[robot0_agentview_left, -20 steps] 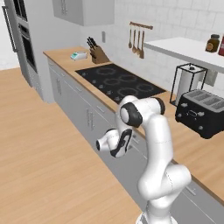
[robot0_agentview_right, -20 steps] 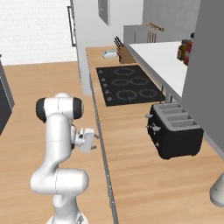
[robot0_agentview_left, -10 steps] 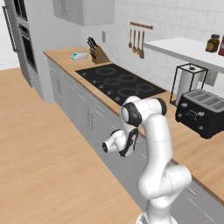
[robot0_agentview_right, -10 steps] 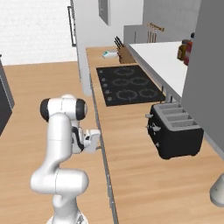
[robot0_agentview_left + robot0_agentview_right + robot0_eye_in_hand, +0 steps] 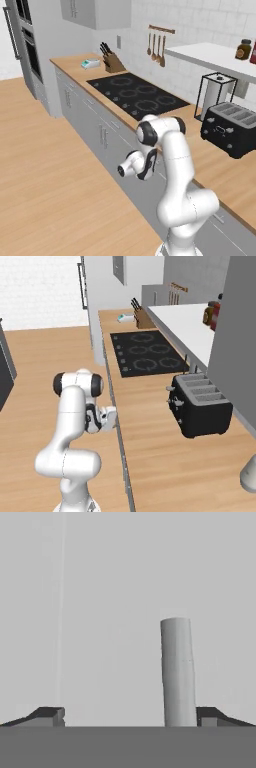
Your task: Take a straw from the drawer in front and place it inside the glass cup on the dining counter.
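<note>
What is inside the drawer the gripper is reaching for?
Nothing inside shows: the drawer is shut, its flat grey front facing the hand camera. The bar handle stands between the open gripper fingertips. Any straw is hidden.

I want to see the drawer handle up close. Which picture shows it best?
The hand view: the handle stands large as a grey bar between the open gripper's fingertips, nearer one tip. In the left base view the gripper hides it; the right base view gives just the gripper at the cabinet fronts.
</note>
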{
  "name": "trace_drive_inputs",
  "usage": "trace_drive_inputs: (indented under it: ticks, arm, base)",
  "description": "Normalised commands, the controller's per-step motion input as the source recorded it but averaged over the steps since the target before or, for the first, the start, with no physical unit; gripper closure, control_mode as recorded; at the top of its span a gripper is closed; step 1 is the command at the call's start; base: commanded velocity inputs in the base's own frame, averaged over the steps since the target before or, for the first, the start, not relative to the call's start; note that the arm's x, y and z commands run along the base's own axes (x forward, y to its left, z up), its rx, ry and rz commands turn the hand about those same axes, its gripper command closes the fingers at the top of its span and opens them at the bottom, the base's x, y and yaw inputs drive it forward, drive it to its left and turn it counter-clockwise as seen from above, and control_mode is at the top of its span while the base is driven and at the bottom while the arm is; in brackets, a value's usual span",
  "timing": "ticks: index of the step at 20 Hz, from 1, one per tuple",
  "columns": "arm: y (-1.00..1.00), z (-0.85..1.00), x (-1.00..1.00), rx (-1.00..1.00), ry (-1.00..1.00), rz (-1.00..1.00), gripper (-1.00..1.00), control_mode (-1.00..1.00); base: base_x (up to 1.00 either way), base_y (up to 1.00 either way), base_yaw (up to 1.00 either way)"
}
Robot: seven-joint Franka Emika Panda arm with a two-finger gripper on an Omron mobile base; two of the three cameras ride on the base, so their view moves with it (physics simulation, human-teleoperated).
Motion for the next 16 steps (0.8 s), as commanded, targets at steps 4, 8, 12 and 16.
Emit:
trace_drive_inputs:
  ticks: [4, 8, 12, 16]
  arm:
    - [-0.07, -0.29, 0.26, 0.00, 0.00, 0.00, -1.00, -1.00]
    - [0.00, -0.18, 0.05, 0.00, 0.00, 0.00, 1.00, -1.00]
    - [0.05, -0.01, -0.07, 0.00, 0.00, 0.00, 1.00, -1.00]
    - [0.41, 0.00, -0.26, 0.01, 0.00, 0.00, 1.00, -1.00]
  base:
    - [0.00, 0.00, 0.00]
    - [0.00, 0.00, 0.00]
    - [0.00, 0.00, 0.00]
    - [0.00, 0.00, 0.00]
